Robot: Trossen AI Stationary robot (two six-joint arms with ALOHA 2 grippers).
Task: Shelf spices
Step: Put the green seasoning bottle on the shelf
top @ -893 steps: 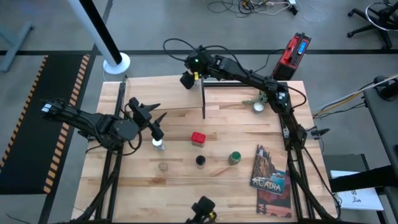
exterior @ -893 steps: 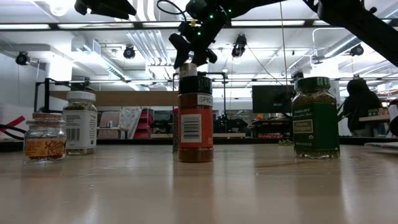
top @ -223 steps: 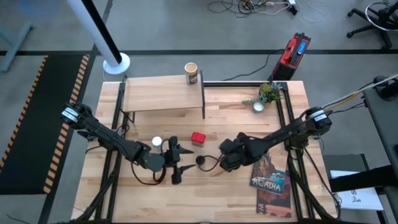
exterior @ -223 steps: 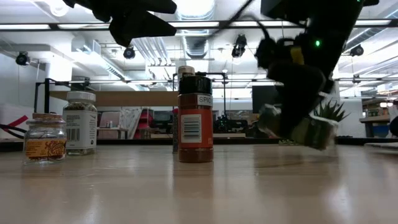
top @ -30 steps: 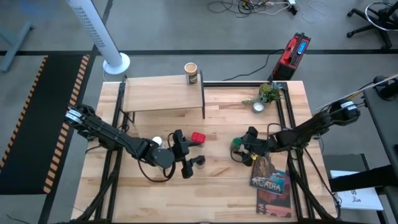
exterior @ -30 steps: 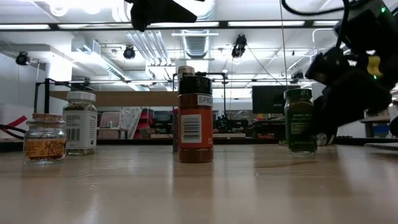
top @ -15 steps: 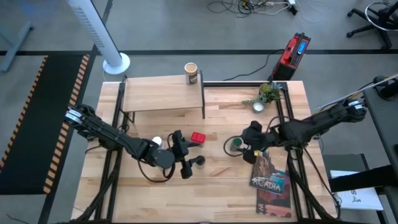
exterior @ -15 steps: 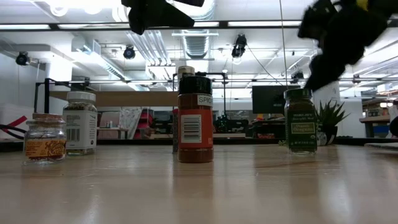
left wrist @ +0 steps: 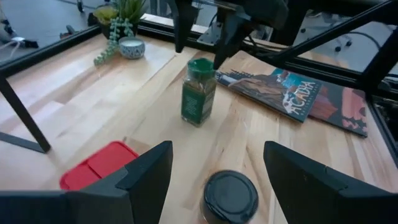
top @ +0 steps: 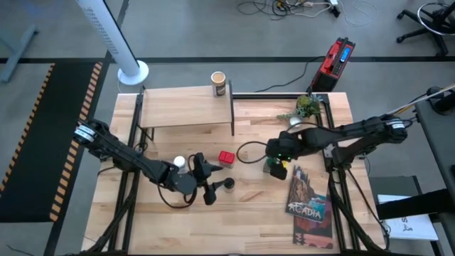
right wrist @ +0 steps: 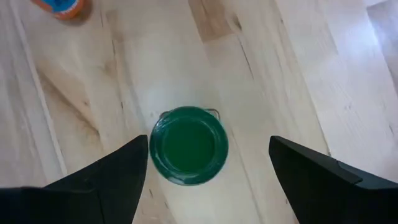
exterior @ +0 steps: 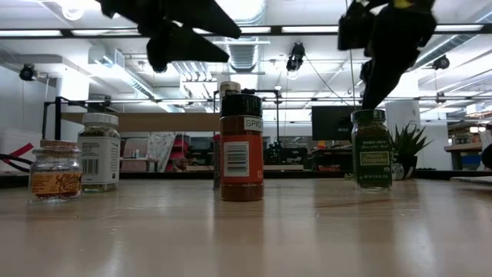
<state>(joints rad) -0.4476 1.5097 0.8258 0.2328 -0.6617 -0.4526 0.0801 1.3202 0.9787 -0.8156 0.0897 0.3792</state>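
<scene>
While the green-lidded jar [top: 271, 165] stands upright on the table [top: 249, 206] at about 3 o'clock of centre, the right gripper [top: 279, 151] has swung over it within the last second, jaws open and straddling the lid from above. Left gripper [top: 206, 181] hovers open over the dark-capped brown jar [top: 229, 183]. Only the tan cylindrical canister [top: 219, 83] sits on the shelf [top: 185, 108]; a regrasp looks imminent.

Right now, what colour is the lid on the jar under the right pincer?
Green: the green-lidded jar shows it best in the right wrist view.
</scene>
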